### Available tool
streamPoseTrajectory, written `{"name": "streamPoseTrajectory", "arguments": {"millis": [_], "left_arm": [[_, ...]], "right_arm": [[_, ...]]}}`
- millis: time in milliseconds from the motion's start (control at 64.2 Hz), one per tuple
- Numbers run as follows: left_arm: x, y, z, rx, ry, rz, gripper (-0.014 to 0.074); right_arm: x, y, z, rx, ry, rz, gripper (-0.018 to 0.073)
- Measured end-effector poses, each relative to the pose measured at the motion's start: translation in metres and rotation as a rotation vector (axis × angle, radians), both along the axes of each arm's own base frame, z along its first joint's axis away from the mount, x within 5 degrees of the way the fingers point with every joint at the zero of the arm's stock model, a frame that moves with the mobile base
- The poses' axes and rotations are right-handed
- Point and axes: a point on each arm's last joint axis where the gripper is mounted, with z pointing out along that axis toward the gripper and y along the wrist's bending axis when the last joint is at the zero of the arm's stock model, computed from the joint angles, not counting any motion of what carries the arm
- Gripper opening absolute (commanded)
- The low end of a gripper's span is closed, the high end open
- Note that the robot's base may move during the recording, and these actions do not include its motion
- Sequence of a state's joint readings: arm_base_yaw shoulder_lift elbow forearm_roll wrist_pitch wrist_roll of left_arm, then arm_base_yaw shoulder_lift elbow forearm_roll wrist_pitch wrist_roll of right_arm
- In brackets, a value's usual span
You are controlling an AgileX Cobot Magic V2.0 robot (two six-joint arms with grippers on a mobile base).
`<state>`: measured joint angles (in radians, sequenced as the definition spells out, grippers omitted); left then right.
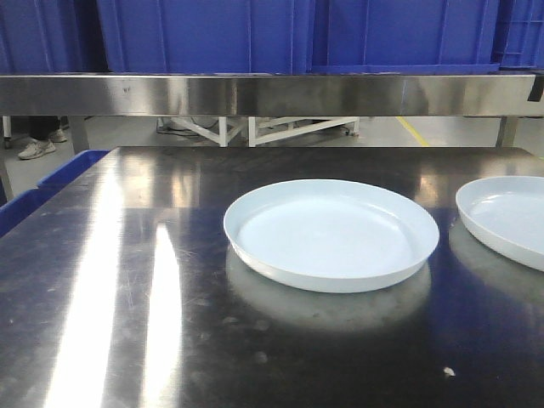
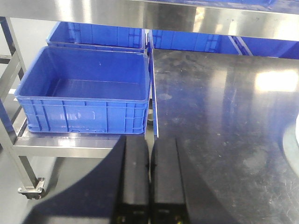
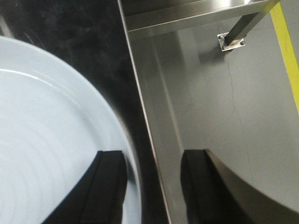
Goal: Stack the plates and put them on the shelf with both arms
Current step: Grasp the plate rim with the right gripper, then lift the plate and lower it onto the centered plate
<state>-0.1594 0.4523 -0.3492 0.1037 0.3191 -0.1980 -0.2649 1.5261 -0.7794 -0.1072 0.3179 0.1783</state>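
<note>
A: Far left first. What does the left wrist view log?
B: Blue crate (image 2: 84, 93), open-topped, on a low steel rack (image 2: 70, 142) just beside the table (image 2: 224, 116). Second crate (image 2: 96, 35) behind it. Left gripper (image 2: 149, 177) sits at the bottom of the view, by the table's left edge. Its two black fingers are pressed side to side: clenched, nothing between them.

A: Any plate near it?
B: Only a pale sliver (image 2: 294, 149) at the right border. Cannot tell which plate.

A: Front view, mid-table?
B: Centre plate (image 1: 331, 234), white, flat on the dark steel top, with its reflection below it. Behind and above it, a steel shelf (image 1: 272, 93) carries blue bins (image 1: 204, 34).

A: Further right?
B: Right plate (image 1: 506, 217), same kind, cut off by the frame edge. It is near the centre plate with a gap between them; not stacked.

A: Right gripper?
B: Right gripper (image 3: 154, 186) is released, jaws spread wide. One finger (image 3: 110, 186) is over the plate's inside, close to the rim. The other finger (image 3: 201, 186) is past the table edge, over the floor (image 3: 224, 107). The rim and the table edge lie between them. Contact with the plate: cannot tell.
</note>
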Motion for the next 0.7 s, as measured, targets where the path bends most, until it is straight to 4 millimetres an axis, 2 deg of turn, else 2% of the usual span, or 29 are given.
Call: {"name": "streamPoseTrajectory", "arguments": {"millis": [374, 421, 592, 639, 701], "left_arm": [[0.0000, 0.0000, 0.0000, 0.000, 0.000, 0.000, 0.0085], [0.0000, 0.0000, 0.0000, 0.000, 0.000, 0.000, 0.0085], [0.0000, 0.0000, 0.0000, 0.000, 0.000, 0.000, 0.0085], [0.0000, 0.0000, 0.0000, 0.000, 0.000, 0.000, 0.0085], [0.0000, 0.0000, 0.0000, 0.000, 0.000, 0.000, 0.0085]], "right_arm": [[0.0043, -0.0010, -0.0056, 0.004, 0.006, 0.000, 0.0386], [0.0044, -0.0010, -0.0055, 0.003, 0.004, 0.000, 0.0346], [0.0058, 0.0007, -0.0058, 0.004, -0.001, 0.006, 0.0001], [0.0061, 0.0007, -0.0046, 0.003, -0.006, 0.006, 0.0032], [0.0070, 0.0004, -0.0027, 0.001, -0.013, 0.006, 0.0029]]}}
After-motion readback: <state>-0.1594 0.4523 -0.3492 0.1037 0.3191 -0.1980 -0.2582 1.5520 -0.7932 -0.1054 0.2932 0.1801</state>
